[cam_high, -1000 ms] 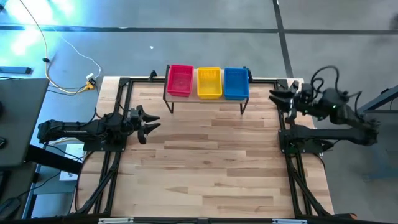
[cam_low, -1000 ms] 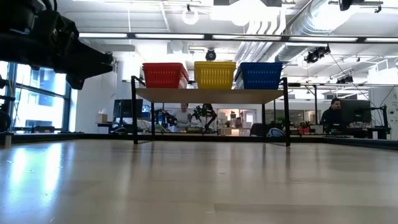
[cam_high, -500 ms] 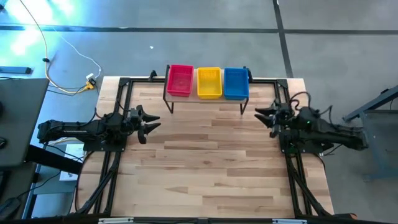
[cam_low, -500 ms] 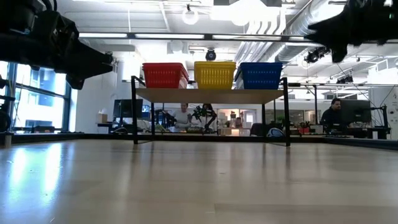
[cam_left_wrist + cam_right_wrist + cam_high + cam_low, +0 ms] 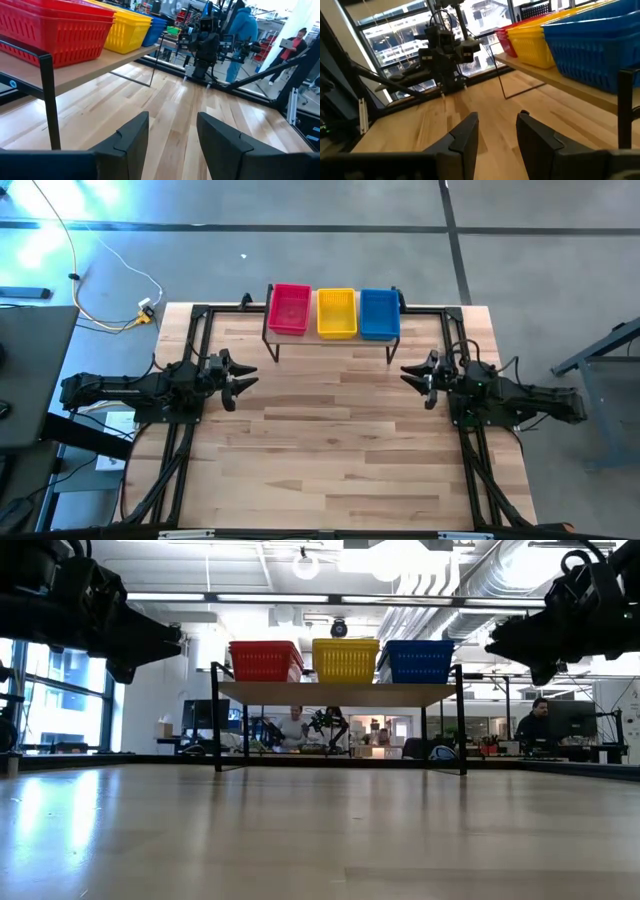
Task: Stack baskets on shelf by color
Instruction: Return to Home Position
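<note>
Hanging left over the table (image 5: 330,460), the left gripper (image 5: 246,377) is spread apart, holding nothing. On the shelf (image 5: 340,693) sit red baskets (image 5: 290,309), yellow baskets (image 5: 336,313), blue baskets (image 5: 379,313), likely stacked. Far right, the right gripper (image 5: 411,379) is spread apart too.

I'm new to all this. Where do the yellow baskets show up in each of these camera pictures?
High view: yellow baskets at top centre, between the red baskets and the blue baskets.
Low view: yellow baskets in the upper middle, on the shelf.
Left wrist view: yellow baskets just beyond the red ones.
Right wrist view: yellow baskets between blue and red.
Shared landmark: the red baskets beside them, seen in all four.
</note>
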Robot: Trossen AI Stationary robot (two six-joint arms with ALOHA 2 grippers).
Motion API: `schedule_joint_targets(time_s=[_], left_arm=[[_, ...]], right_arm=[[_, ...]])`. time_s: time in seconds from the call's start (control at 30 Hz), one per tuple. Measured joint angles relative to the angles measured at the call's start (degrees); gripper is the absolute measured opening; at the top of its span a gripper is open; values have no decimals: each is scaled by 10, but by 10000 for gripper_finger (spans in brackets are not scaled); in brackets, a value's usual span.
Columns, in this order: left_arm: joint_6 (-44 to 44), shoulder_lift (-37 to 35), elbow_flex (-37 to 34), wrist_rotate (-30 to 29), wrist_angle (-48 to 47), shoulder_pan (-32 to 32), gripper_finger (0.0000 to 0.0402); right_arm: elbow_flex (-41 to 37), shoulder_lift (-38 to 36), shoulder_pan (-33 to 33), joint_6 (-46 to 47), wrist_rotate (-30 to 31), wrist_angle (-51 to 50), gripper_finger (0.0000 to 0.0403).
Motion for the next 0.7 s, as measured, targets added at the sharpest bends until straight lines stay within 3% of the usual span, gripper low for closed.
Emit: schedule_joint_targets(time_s=[0.7], left_arm=[[0, 0, 0, 0, 0, 0, 156]], right_arm=[[0, 0, 0, 26, 1, -2, 118]])
